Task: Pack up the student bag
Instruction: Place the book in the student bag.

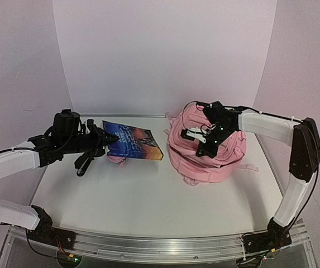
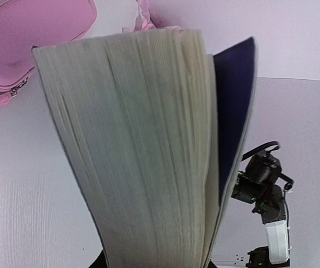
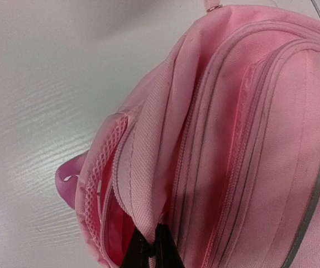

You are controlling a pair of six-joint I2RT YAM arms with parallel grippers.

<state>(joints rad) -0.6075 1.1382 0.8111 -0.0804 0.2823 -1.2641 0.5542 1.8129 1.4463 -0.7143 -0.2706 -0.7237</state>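
Loading step: left tool (image 1: 103, 143) clamps book (image 1: 134, 142); right tool (image 3: 155, 249) pinches student bag (image 3: 249, 139) open. Next: feed book in beside right tool.

student bag (image 1: 227, 162) — pink, book (image 1: 134, 142) — dark blue

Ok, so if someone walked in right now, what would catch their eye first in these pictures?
The big pink student bag on the right of the table, with the right hand pinching a fabric fold by its opening. Then the thick blue-covered book, gripped by the left hand left of the bag, its pages fanned toward the wrist camera.
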